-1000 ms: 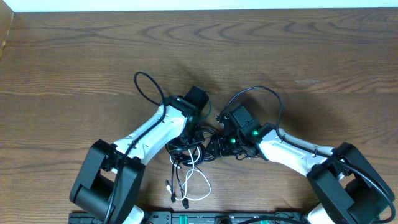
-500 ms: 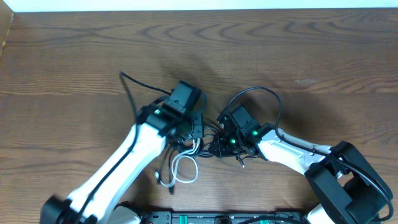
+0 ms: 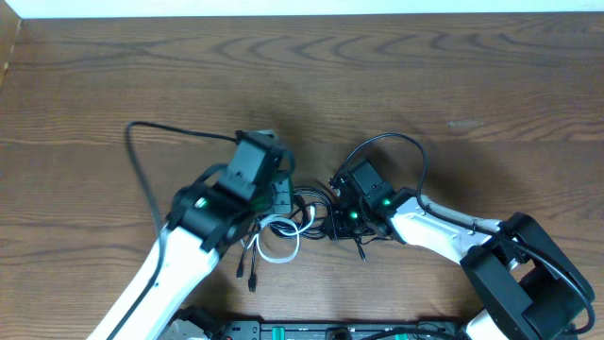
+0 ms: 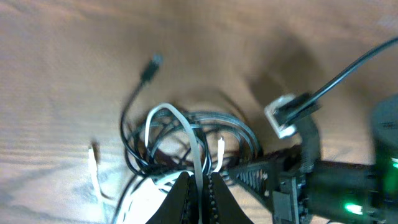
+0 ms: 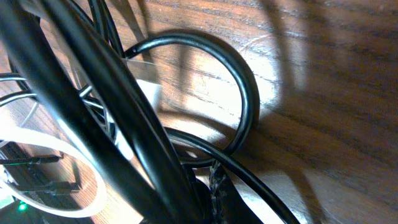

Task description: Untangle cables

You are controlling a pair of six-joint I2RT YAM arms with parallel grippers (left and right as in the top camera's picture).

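A knot of thin black cables and a white cable lies between my two grippers at the table's front middle. My left gripper is at the knot's left side, shut on the white cable, which runs up between its fingers into the black coil. My right gripper is at the knot's right side. Its wrist view is filled with thick black cables, and its fingers are shut on one of them. Loose plug ends trail toward the front.
The left arm's own black camera lead arcs out to the left, and the right arm's lead loops behind its wrist. A black equipment bar runs along the front edge. The brown wooden table stretches back to a white wall.
My left gripper has swung left and forward with the white cable in it, dragging the white loop and plug ends leftward and stretching the knot. The right gripper has stayed put.
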